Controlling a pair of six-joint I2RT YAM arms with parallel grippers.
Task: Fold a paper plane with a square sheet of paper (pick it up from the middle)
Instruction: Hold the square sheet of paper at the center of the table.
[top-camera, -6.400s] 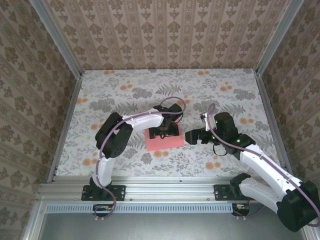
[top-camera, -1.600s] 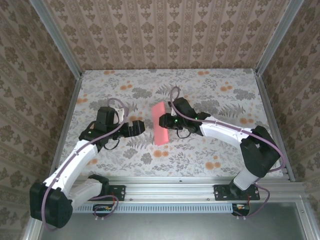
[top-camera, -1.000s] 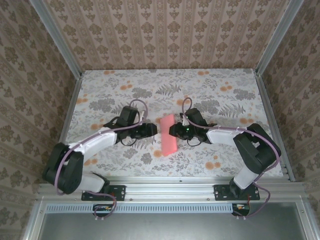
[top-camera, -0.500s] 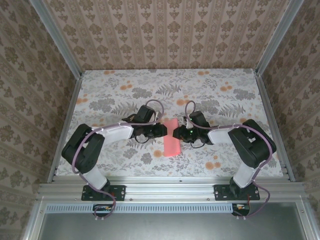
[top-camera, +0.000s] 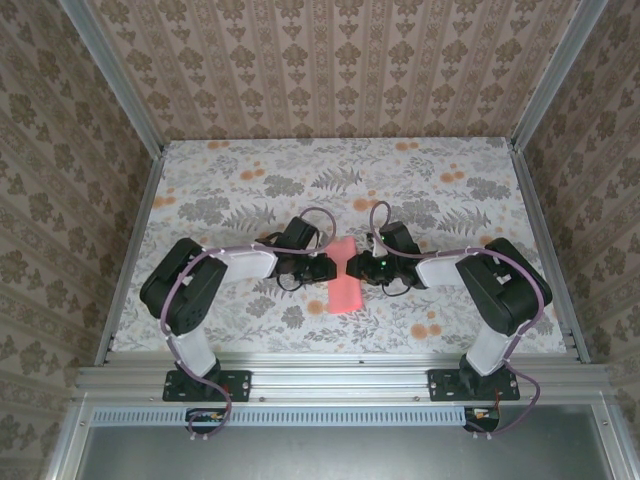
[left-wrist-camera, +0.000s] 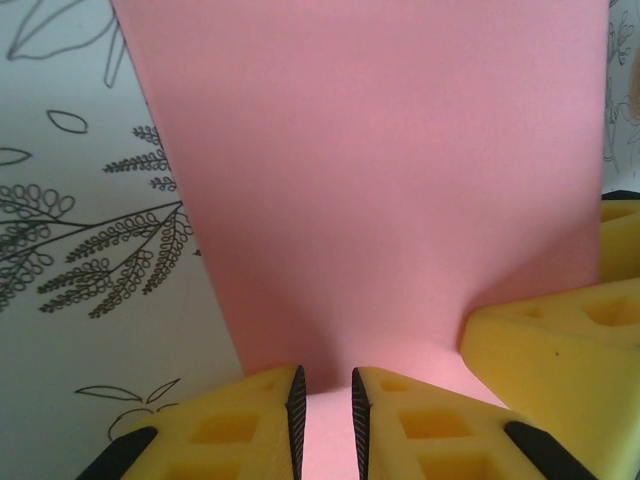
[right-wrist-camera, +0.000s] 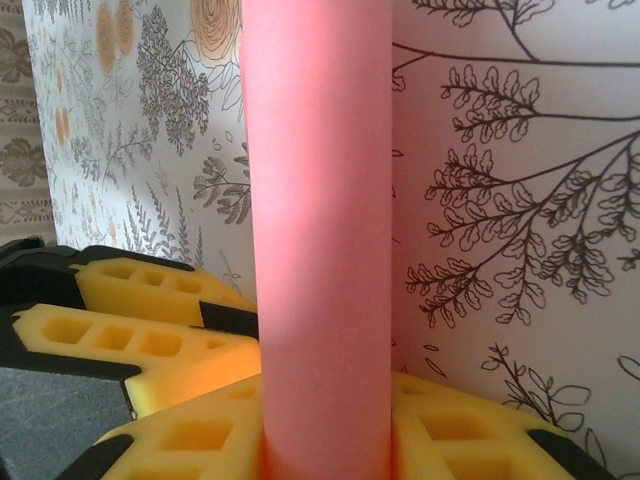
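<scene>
At the middle of the desk (top-camera: 230, 185), between the two arms, the square sheet of paper (top-camera: 343, 280) appears as a narrow salmon-pink strip, doubled over lengthwise and running from far to near.

Right hand (top-camera: 353, 267): closed on the sheet from the right side. Its wrist view shows yellow fingers (right-wrist-camera: 470, 440) set against both flanks of the rounded fold.

Left hand (top-camera: 324, 268): meets the sheet from the left side, directly opposite the right hand. Its pads (left-wrist-camera: 250, 420) stand narrow, with pink paper showing in the slim gap between them. Whether they actually pinch the sheet cannot be told.
</scene>
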